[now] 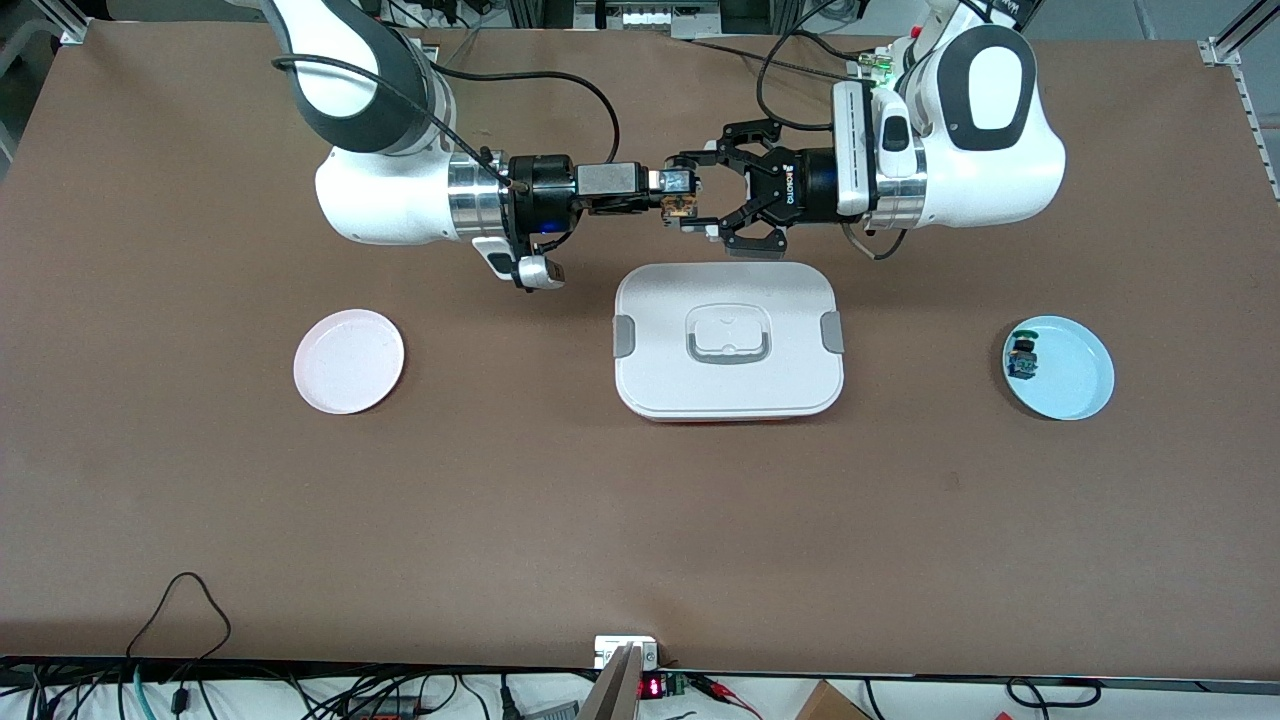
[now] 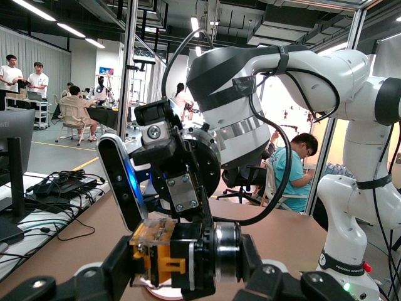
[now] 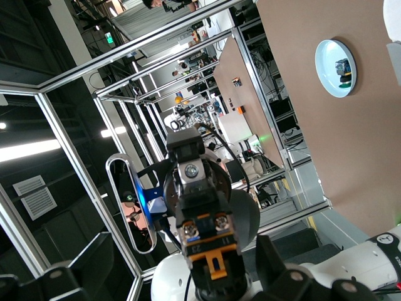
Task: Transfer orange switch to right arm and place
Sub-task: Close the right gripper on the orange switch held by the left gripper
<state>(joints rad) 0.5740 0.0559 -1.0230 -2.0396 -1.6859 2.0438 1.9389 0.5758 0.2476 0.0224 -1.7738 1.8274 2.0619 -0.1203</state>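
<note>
The orange switch (image 1: 679, 208) hangs in the air between the two hands, over the table strip between the white box and the robots' bases. My left gripper (image 1: 688, 197), the open-linkage black one, is shut on it. In the left wrist view its pads press the switch (image 2: 164, 260) end to end, one on the clear orange back and one on the silver head. My right gripper (image 1: 672, 190) meets it tip to tip and is open. Its dark fingers (image 3: 279, 266) stand wide on either side of the switch (image 3: 212, 251) without gripping it.
A white lidded box (image 1: 728, 385) lies mid-table, just nearer the front camera than the hands. A pink plate (image 1: 349, 361) sits toward the right arm's end. A blue plate (image 1: 1080, 385) toward the left arm's end holds a green-and-blue switch (image 1: 1022, 357).
</note>
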